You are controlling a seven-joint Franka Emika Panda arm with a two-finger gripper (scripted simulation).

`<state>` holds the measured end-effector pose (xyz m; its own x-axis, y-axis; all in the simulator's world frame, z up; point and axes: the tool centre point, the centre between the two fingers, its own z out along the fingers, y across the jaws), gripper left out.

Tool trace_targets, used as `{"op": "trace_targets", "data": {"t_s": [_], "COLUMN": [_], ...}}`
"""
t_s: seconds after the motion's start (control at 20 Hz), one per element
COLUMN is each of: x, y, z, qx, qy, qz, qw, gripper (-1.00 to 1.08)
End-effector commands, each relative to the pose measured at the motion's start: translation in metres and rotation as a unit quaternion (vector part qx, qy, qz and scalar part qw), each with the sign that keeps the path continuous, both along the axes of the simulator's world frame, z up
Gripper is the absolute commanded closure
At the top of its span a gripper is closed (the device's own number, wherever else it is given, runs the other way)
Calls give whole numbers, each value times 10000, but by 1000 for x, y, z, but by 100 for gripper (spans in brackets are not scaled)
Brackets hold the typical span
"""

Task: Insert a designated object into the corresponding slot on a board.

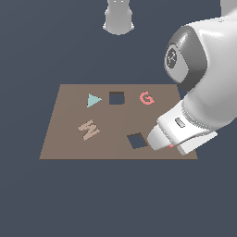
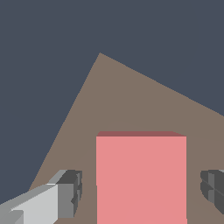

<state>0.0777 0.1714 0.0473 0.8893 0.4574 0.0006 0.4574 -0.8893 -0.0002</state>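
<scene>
From the exterior view, the white arm bends low over the brown board [image 1: 69,139], its gripper [image 1: 172,147] down at the board's corner toward five o'clock; only a sliver of the salmon-pink block [image 1: 171,146] peeks out beneath the hand, just beside the tilted square hole [image 1: 137,140] and well apart from the straight-sided slot [image 1: 116,98], which sits toward twelve o'clock on the board between the teal triangle [image 1: 93,100] and the pink G [image 1: 146,98]; the tan W [image 1: 88,129] lies toward nine o'clock.

From the wrist view, the block [image 2: 141,179] lies flat on the board [image 2: 113,100] between the two grey fingers [image 2: 70,192], which stand spread with clear gaps on both sides, touching nothing; the gripper [image 2: 142,192] is open around the block.

The block looks rigid, flat-faced and probably light; its smooth sides may be slippery, so a square pinch on the two opposite side faces, centred, seems safest; a skewed hold could twist it, and it appears a close match to the slot.
</scene>
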Motion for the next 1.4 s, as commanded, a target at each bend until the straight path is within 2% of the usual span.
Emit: {"op": "trace_targets", "data": {"t_s": [0.0, 0.25, 0.3, 1.0, 1.35], "x": [0, 0, 0, -1, -8], "y": [0, 0, 0, -1, -15], "z": [-7, -17, -17, -17, -16], "qx": [-2, -3, -3, -4, -4], "qy": [5, 2, 2, 2, 2], "qz": [5, 11, 11, -6, -152], "qw": [10000, 10000, 10000, 10000, 9999], "gripper": [-92, -92, 108, 108, 108]}}
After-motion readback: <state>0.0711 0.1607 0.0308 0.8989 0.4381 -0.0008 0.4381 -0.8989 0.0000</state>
